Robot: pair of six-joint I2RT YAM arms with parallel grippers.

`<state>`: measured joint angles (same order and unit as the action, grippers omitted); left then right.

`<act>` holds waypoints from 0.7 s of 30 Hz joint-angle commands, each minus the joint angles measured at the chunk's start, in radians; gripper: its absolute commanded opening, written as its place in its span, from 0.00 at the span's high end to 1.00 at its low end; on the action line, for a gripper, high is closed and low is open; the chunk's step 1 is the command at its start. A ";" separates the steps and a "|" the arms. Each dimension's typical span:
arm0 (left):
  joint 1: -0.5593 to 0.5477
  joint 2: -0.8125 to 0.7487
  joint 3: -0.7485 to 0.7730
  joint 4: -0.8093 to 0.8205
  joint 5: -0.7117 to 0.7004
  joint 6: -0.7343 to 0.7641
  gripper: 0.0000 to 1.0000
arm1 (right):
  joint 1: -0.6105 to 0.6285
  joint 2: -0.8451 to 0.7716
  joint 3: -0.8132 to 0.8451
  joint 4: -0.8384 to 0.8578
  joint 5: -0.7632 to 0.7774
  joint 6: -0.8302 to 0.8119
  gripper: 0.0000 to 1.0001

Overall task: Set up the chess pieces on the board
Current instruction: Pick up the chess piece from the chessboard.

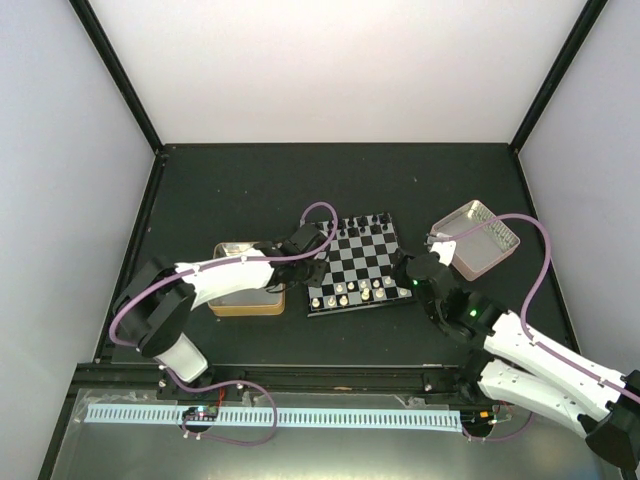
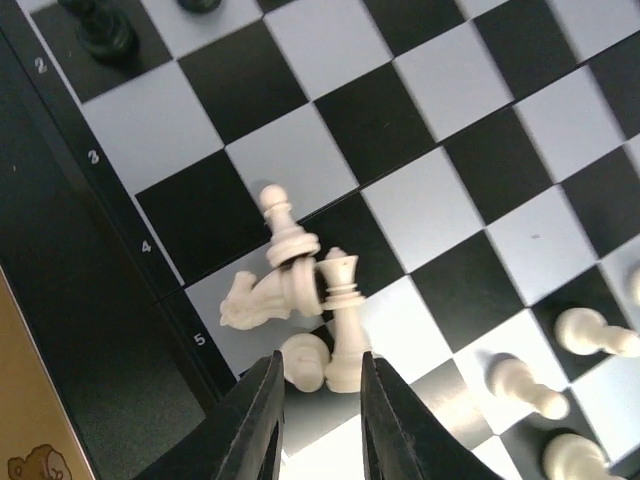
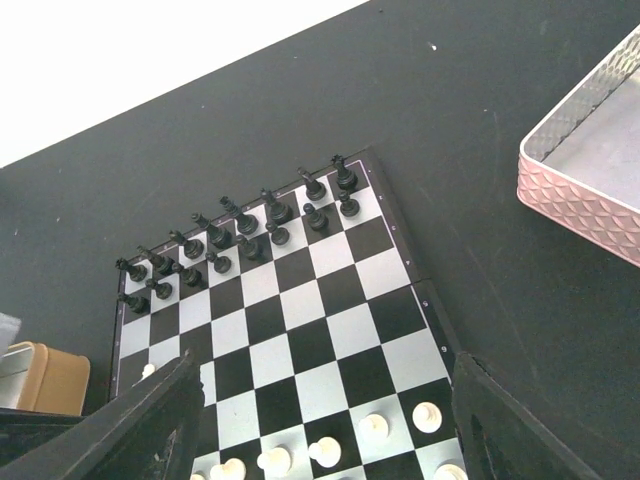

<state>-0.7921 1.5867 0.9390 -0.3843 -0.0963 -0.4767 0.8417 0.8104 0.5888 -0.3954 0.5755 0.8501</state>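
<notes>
Toppled cream pieces [image 2: 340, 300] just below tips of part-open left claw [image 2: 322, 360]; right claw [image 3: 325, 365] spread wide, empty.

The left arm [image 1: 228, 276] and the right arm [image 1: 545, 352] have smooth white shells over their long links and black housings at the joints. A thin purple cable [image 1: 124, 312] loops out from the left arm, and a second purple cable [image 1: 541, 262] runs in a wide arc along the right one. Small green lights [image 1: 472, 313] glow on the right arm's black joints. The left gripper [image 2: 320, 362] has two slim matte black fingers [image 2: 255, 425] with flat inner faces. The right gripper [image 3: 325, 368] has broad, dark fingers [image 3: 140, 425] with slanted edges.
</notes>
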 commanded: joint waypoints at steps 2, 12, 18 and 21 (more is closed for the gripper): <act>0.013 0.057 0.012 -0.027 -0.005 -0.017 0.77 | -0.002 -0.023 0.015 0.003 0.033 0.011 0.31; 0.013 0.054 0.006 -0.011 -0.008 -0.016 0.88 | -0.003 -0.095 -0.016 -0.005 0.078 0.027 0.32; 0.013 0.026 0.014 -0.038 -0.004 -0.011 0.90 | -0.002 -0.101 -0.020 -0.011 0.081 0.034 0.32; 0.013 -0.002 0.011 -0.047 0.032 -0.009 0.90 | -0.003 -0.104 -0.023 -0.011 0.082 0.035 0.32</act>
<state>-0.7845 1.6428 0.9390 -0.4049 -0.0956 -0.4881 0.8410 0.7185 0.5770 -0.4068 0.6193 0.8700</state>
